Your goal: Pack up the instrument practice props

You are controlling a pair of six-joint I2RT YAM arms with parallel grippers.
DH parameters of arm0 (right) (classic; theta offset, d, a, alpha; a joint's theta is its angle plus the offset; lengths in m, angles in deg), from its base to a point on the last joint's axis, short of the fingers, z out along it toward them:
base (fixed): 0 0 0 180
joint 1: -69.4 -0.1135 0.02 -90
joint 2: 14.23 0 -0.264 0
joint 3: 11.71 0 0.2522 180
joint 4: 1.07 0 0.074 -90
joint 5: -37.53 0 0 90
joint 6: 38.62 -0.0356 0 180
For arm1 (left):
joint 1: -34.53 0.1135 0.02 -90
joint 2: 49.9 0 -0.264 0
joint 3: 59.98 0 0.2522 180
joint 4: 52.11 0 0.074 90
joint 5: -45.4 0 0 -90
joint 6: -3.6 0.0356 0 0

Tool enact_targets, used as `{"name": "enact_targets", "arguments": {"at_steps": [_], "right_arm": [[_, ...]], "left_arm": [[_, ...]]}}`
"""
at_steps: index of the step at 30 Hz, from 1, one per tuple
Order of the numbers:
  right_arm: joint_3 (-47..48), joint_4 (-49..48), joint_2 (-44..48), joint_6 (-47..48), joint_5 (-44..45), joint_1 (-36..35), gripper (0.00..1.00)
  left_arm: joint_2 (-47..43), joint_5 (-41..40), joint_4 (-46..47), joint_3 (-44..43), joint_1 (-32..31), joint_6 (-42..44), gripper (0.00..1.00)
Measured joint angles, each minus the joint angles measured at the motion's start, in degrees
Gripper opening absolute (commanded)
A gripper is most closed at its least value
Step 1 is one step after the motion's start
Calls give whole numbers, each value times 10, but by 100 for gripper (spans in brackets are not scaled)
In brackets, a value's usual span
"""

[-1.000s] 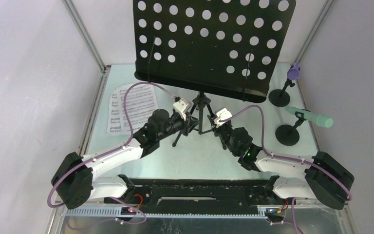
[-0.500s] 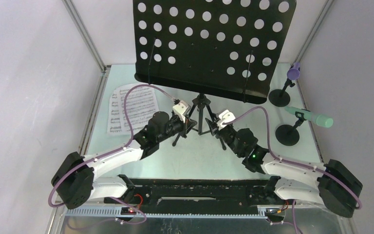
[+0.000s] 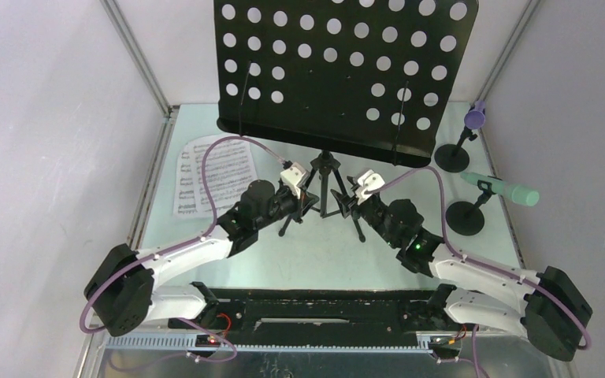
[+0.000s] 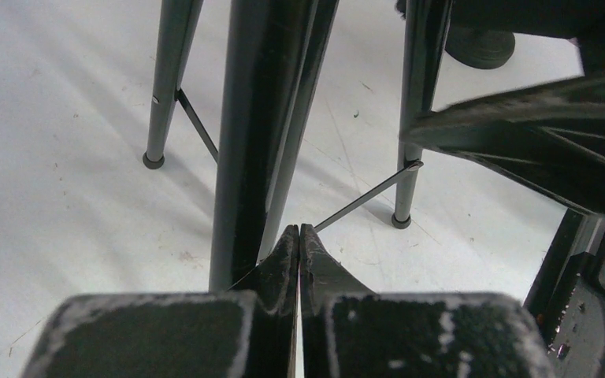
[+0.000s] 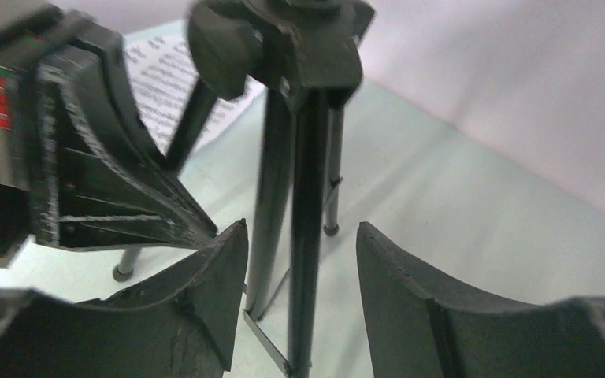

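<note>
The black music rack, with its perforated plate [image 3: 339, 71], stands on a tripod [image 3: 327, 175] at mid-table. My left gripper [image 3: 312, 203] is shut with nothing in it, its tips [image 4: 299, 233] just right of a tripod leg [image 4: 252, 134]. My right gripper [image 3: 346, 206] faces it from the other side. It is open, and a dark tripod leg [image 5: 309, 181] stands between its fingers [image 5: 224, 268], apart from both. White sheet music [image 3: 209, 177] lies flat at the left. A purple microphone [image 3: 475, 118] and a mint-green microphone [image 3: 506, 190] rest in black round-based holders [image 3: 465, 218] at the right.
Metal frame posts [image 3: 138, 59] and plain walls close in the table on both sides. The rack's plate ends behind both wrists. My left gripper's finger [image 5: 110, 181] shows close beside the right gripper's left finger.
The left gripper has closed beside the tripod leg. My right gripper has opened wider and risen a little.
</note>
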Motion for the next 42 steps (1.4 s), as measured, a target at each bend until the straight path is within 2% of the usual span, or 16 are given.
{"name": "enact_targets", "arguments": {"at_steps": [4, 9, 12, 16, 19, 24, 25, 26, 28, 36, 42], "right_arm": [[10, 31, -16, -10, -26, 34, 49], [13, 48, -27, -20, -50, 47, 37], [14, 52, -35, -23, -59, 47, 18], [16, 50, -40, -27, -65, 49, 4], [17, 51, -41, -25, -66, 49, 0], [17, 50, -42, -24, -71, 49, 0], [17, 50, -42, -23, -73, 49, 0], [17, 50, -42, -23, -74, 49, 0], [17, 51, -42, -23, -75, 49, 0], [17, 52, -39, -20, -77, 45, 0], [17, 60, -26, -15, -61, 18, 0]], "left_arm": [[1, 3, 1, 0, 0, 4, 8], [1, 8, 2, 0, 0, 5, 34], [-2, 6, 2, 0, -1, 4, 42], [-31, -29, 1, 21, -1, 2, 48], [-57, -49, -4, 33, -2, 0, 46], [-74, -64, -8, 38, -2, 0, 36], [-73, -66, -8, 38, -2, 2, 32], [-71, -67, -8, 38, -1, 5, 24], [-63, -71, -6, 38, 0, 9, 2], [-19, -70, -10, 34, 5, 14, 0], [-19, -29, -14, -8, 2, 14, 0]]}}
